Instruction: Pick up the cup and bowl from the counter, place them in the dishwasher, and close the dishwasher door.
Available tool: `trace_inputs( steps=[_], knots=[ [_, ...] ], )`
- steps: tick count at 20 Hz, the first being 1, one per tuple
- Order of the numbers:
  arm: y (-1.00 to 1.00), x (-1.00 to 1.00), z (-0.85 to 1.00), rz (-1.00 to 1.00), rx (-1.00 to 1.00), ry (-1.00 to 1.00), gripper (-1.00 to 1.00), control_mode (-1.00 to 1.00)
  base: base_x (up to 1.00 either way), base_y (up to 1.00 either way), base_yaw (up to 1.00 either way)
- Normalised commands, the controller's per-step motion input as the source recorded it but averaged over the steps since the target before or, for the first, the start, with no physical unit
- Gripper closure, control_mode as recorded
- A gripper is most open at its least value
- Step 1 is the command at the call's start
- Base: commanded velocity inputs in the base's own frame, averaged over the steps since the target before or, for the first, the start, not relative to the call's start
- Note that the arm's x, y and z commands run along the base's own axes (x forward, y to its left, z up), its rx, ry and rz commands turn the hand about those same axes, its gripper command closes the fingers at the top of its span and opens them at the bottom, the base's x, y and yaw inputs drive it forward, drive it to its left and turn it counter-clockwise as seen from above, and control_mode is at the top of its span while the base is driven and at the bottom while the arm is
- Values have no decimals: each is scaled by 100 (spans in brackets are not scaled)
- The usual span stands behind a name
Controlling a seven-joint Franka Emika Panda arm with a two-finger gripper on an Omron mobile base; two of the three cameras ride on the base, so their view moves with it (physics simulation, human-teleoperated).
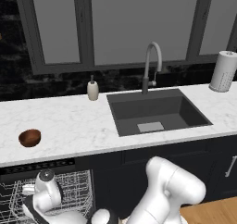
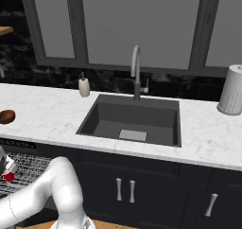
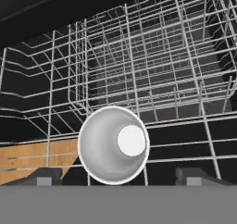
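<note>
The cup (image 3: 113, 145) shows its white inside from above, standing in the white wire rack (image 3: 152, 70) of the dishwasher (image 1: 69, 183). A sliver of the cup's red side (image 2: 7, 177) shows at the picture's left edge. My gripper (image 3: 119, 178) is open right above the cup. Its fingertips (image 3: 44, 178) stand well clear on either side, not touching it. The reddish-brown bowl (image 1: 29, 137) sits on the white counter (image 1: 74, 121) at the left, above the dishwasher's black control strip (image 1: 39, 166); the bowl (image 2: 5, 116) also shows from the right. The dishwasher door is open.
A dark sink (image 1: 155, 112) with a grey faucet (image 1: 150, 65) is cut into the counter's middle. A beige soap bottle (image 1: 93, 89) stands behind it on the left and a paper towel roll (image 1: 223, 71) at the far right. Dark cabinet doors (image 2: 127, 190) run under the sink.
</note>
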Motion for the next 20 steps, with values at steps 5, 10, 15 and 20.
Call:
trace_inputs(
  steps=[5, 10, 15, 20],
  knots=[
    [-13, -77, 73, 0, 0, -18, -100, -100, 0, 0, 0],
    [-18, -62, 78, 0, 0, -17, -100, -100, 0, 0, 0],
    [-13, -31, 99, 0, 0, -10, -100, -100, 0, 0, 0],
    [0, -24, 100, 0, 0, -1, -100, -100, 0, 0, 0]
  ],
)
